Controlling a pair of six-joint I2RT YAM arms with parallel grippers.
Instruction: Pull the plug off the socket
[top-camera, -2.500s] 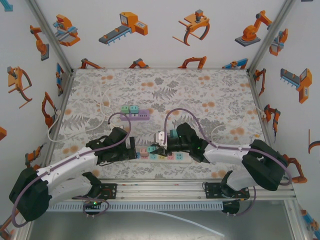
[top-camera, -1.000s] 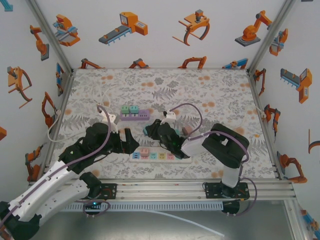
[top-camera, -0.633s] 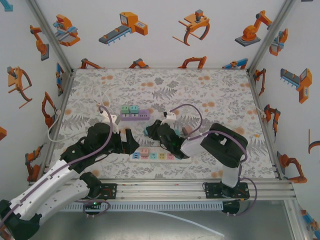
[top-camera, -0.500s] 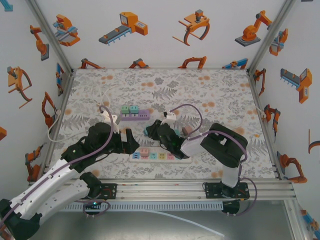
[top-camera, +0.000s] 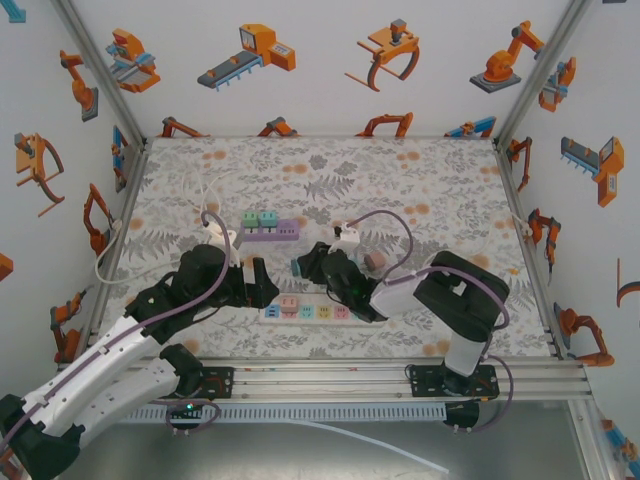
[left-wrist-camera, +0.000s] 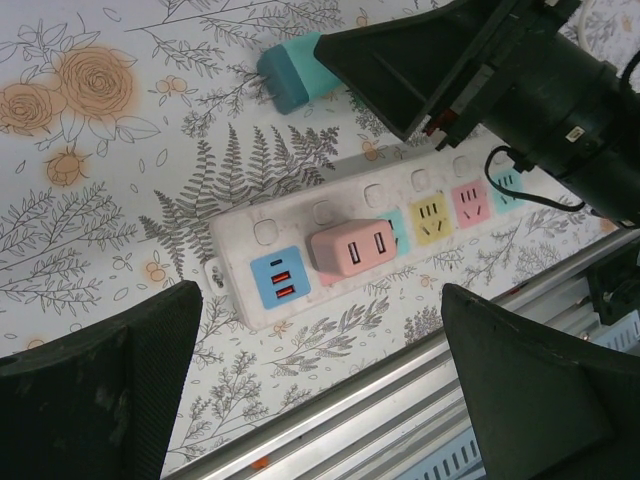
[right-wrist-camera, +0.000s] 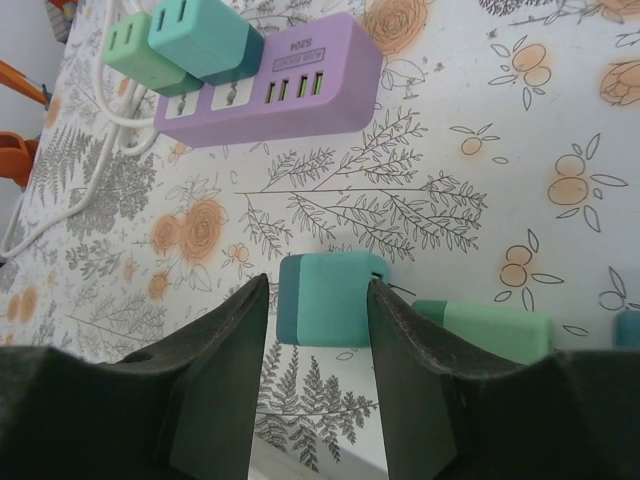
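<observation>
The left arm (top-camera: 110, 355) reaches from its base at the table's near edge diagonally toward the middle, with the wrist raised. The left gripper (top-camera: 258, 283) points right, jaws spread wide, and both fingers (left-wrist-camera: 100, 390) sit low in the wrist view. The right arm (top-camera: 455, 300) is folded above its base, forearm running left. The right gripper (top-camera: 306, 264) sits low near the table's centre with its jaws narrowly parted. It holds nothing.

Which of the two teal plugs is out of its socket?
The teal plug lying loose on the table between the right fingers; the other teal plug sits plugged into the purple strip beside a light green one.
</observation>
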